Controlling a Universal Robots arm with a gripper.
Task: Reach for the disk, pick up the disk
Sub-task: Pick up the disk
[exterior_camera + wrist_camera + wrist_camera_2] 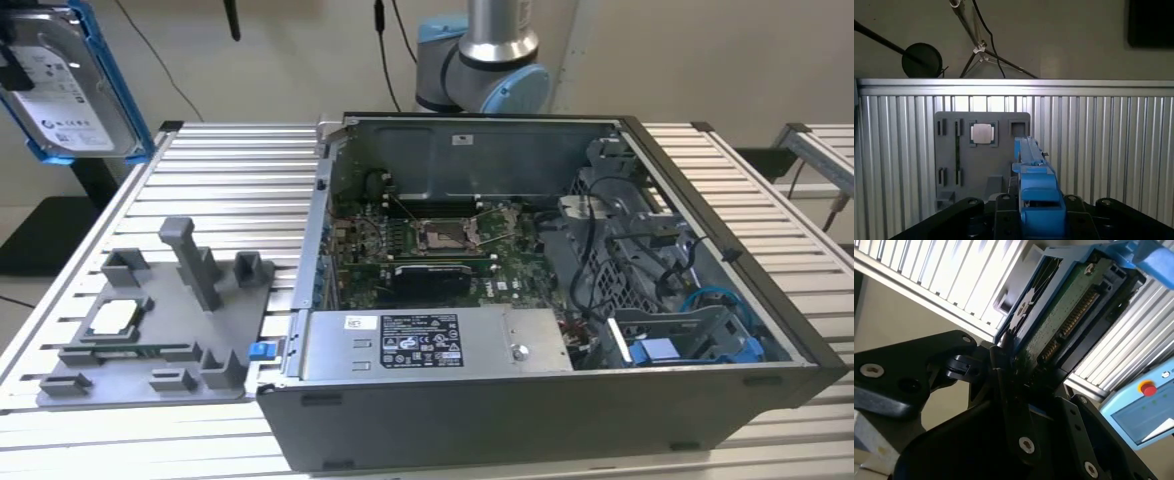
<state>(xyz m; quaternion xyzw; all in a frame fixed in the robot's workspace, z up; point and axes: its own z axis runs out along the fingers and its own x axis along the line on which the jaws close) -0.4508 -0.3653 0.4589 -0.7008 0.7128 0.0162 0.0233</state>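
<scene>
Black gripper (1013,367) clamps flat silver disk (74,85) (blue-railed).

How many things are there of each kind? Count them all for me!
Flat silver metal hard drive with blue plastic rails: 1
Small square silver chip: 1
Grey plastic holder tray: 1
Open grey metal computer case: 1
Total: 4
</scene>
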